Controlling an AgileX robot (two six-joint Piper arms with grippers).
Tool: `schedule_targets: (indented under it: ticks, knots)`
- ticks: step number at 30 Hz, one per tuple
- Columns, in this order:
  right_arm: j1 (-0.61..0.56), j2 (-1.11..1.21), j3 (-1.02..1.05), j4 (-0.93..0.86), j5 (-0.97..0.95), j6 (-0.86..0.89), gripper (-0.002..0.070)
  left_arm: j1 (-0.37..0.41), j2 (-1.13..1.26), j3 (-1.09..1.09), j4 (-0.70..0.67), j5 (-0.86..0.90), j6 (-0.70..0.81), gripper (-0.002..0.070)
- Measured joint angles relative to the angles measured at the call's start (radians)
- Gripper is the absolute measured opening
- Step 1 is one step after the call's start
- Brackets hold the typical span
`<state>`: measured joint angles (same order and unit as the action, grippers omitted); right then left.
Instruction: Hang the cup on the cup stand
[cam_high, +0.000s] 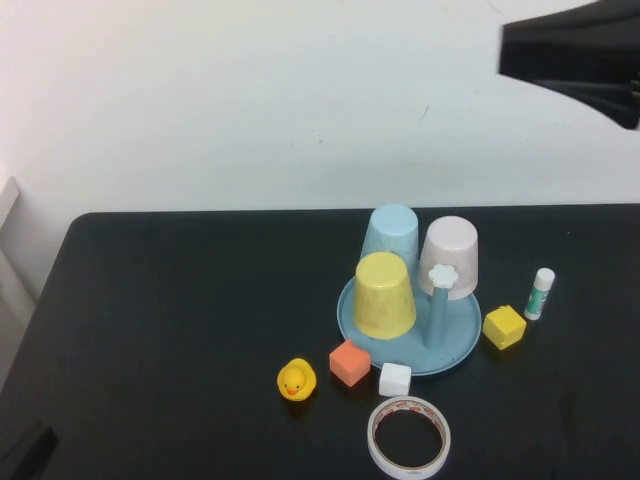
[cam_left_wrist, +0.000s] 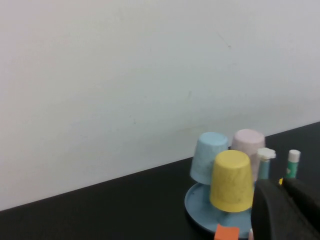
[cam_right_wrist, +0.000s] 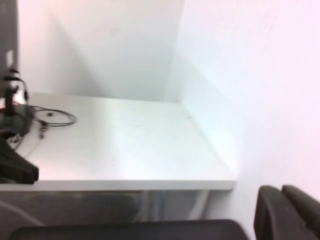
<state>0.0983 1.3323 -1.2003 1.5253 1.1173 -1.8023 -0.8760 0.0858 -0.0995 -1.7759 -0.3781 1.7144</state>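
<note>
The yellow cup (cam_high: 385, 295) (cam_left_wrist: 231, 181) sits upside down over a peg of the cup stand (cam_high: 455, 345) (cam_left_wrist: 197, 205), a round light-blue dish. One blue peg with a white flower knob (cam_high: 442, 275) stands bare beside it. My right gripper (cam_high: 504, 50) (cam_right_wrist: 282, 195) hangs high at the back right, far above the table, shut and holding nothing. The left gripper (cam_left_wrist: 282, 187) is raised at the near left of the table, shut and empty, its camera facing the stand; a dark part of that arm (cam_high: 25, 452) shows at the table's front left corner.
A light blue cup (cam_high: 392, 235) and a pale pink cup (cam_high: 450, 255) also sit upside down on the stand. Around it lie a yellow cube (cam_high: 504, 326), glue stick (cam_high: 540, 293), orange cube (cam_high: 350, 362), white cube (cam_high: 395, 379), rubber duck (cam_high: 296, 380) and tape roll (cam_high: 409, 437).
</note>
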Motion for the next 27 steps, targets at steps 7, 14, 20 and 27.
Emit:
schedule_targets:
  ticks: [7,14,20,27]
  knots:
    - [0.000,-0.288,0.192,-0.002,-0.062,-0.008,0.0001,0.000,0.000,0.000,0.008,0.031,0.000,0.0000]
    - [0.000,-0.521,0.381,-0.025,-0.076,0.043,0.0001,0.000,-0.002,0.000,0.009,0.037,0.000,0.0000]
    - [-0.002,-0.769,0.476,-0.162,-0.125,0.161,0.0001,0.000,-0.002,0.000,0.010,0.037,0.000,0.0000]
    - [-0.002,-0.973,0.542,-0.505,-0.182,0.351,0.0000,0.000,-0.002,0.000,0.012,0.037,0.000,0.0000]
